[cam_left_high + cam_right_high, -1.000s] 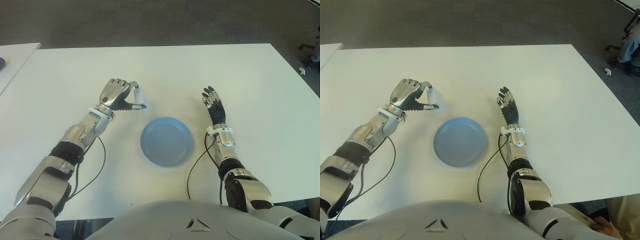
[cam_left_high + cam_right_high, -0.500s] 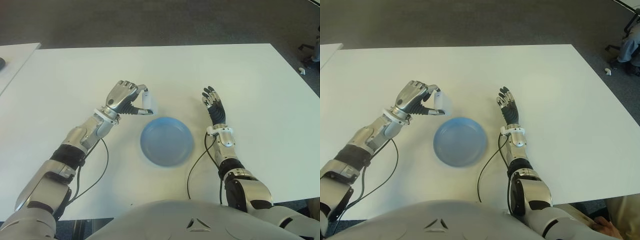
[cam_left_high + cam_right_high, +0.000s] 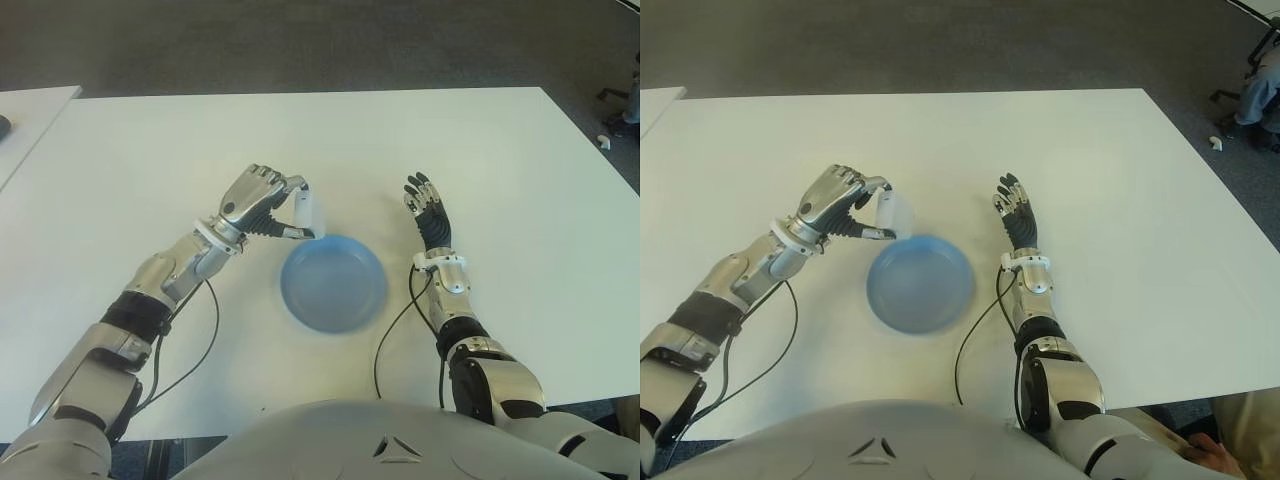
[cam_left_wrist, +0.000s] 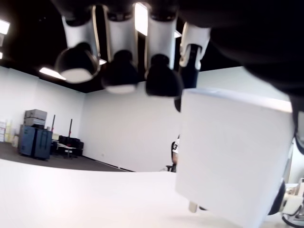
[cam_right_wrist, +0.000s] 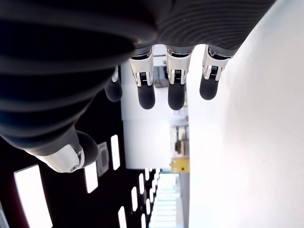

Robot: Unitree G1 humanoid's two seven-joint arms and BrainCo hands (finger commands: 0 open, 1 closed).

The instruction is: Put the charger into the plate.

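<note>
Blue plate (image 3: 333,283) sits nearest on white counter (image 3: 150,150). Left hand (image 3: 262,200) pinches white charger (image 3: 307,212) just over plate's far-left rim. Right hand (image 3: 428,212) idle right of plate, fingers relaxed. Best to carry inward over plate centre, lower, then release gently.

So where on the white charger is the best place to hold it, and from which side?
By its flat side faces, from the left, as the left hand does now: thumb and fingers pinch the white charger across its boxy body, which keeps the prong end, seen pointing down in the left wrist view, free above the blue plate. The right hand shows open right of the plate.
</note>
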